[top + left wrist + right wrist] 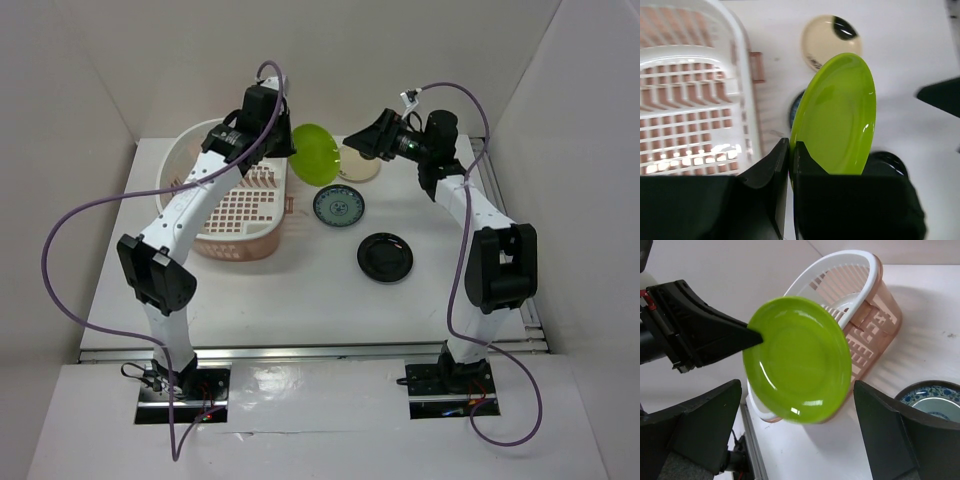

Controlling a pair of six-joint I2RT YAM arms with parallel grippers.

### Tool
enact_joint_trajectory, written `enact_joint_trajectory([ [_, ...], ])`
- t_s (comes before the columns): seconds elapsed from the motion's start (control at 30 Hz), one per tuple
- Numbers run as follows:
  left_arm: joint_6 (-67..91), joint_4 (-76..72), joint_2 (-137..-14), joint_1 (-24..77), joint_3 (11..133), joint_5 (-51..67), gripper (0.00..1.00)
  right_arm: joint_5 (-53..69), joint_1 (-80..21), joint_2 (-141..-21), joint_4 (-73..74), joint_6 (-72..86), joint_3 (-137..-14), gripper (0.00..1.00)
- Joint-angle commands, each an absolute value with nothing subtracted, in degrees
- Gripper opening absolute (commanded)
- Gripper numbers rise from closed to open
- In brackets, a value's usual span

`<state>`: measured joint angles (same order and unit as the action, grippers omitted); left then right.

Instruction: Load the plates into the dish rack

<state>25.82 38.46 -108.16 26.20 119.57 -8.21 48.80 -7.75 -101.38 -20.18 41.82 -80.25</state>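
My left gripper (288,148) (791,145) is shut on the rim of the lime green plate (318,152) (837,115) (797,365). It holds the plate on edge in the air, just right of the pale pink dish rack (240,250) (747,50) (875,305). Facing the plate from the right, my right gripper (352,143) (797,385) is open, its fingers wide on either side and not touching it. The cream plate (365,168) (827,42), the blue-patterned plate (339,207) (935,400) and the black plate (385,256) (887,162) lie flat on the table.
White walls close in the table at the back and both sides. The rack stands at the back left, with a small handle on its right side (758,66). No plates show inside it. Purple cables loop off both arms.
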Motion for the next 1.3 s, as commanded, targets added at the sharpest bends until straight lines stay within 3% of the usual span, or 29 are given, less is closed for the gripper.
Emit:
enact_joint_trajectory([
  [0.0, 21.54, 36.91, -102.4, 26.1, 119.01, -21.51, 0.0, 46.59, -7.03, -101.51, -19.08, 39.73, -82.1, 1.0],
  [0.17, 17.23, 32.17, -98.1, 26.1, 112.95, -36.27, 0.0, 38.35, -4.75, -100.99, -13.11, 35.17, -79.89, 1.0],
  [0.33, 9.15, 25.06, -95.36, 24.09, 106.88, -43.41, 0.0, 37.52, -3.52, -102.38, -14.67, 36.12, -77.61, 1.0],
  [0.73, -7.8, 7.85, -98.52, 10.82, 103.18, -49.73, 0.0, 39.9, -4.04, -105.38, -15.21, 36.65, -76.55, 1.0],
  [1.03, -13.97, 1.32, -108.89, 10.11, 103.37, -49.76, 0.0, 40.96, -5.1, -106.44, -14.6, 36.65, -75.85, 1.0],
  [1.27, -20.2, -10.16, -106.09, 10.11, 94.32, -47.46, 0.0, 40.96, -5.1, -108.63, -13.01, 35.42, -77.7, 1.0],
])
